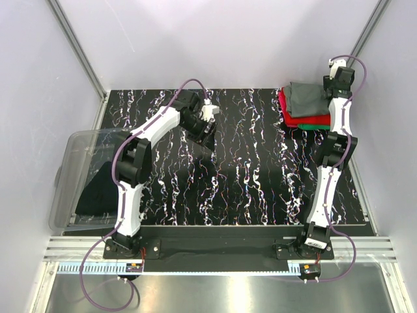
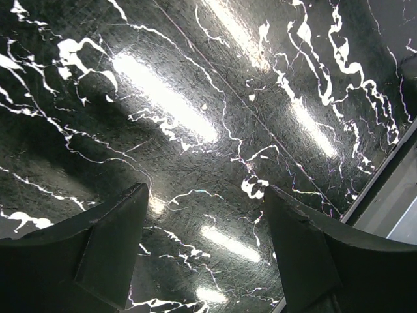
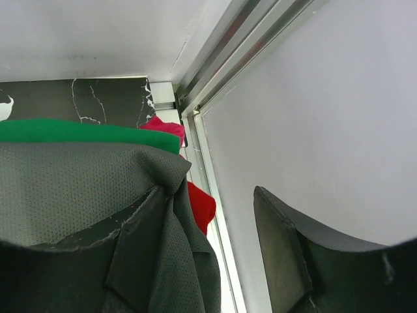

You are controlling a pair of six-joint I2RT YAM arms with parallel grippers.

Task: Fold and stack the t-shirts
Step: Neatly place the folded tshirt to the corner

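Note:
A folded stack of t-shirts lies at the table's back right corner: dark grey on top, over red and green. My right gripper is open at the stack's right edge. In the right wrist view one finger rests against the dark grey shirt and the other stands free by the wall. Green and red cloth show beside it. My left gripper is open and empty over bare marble at the back middle, as the left wrist view shows. A black t-shirt lies in the tub.
A clear plastic tub stands at the table's left edge. White walls with metal rails close in the back and right sides, tight against the stack. The tabletop is black marble with white veins.

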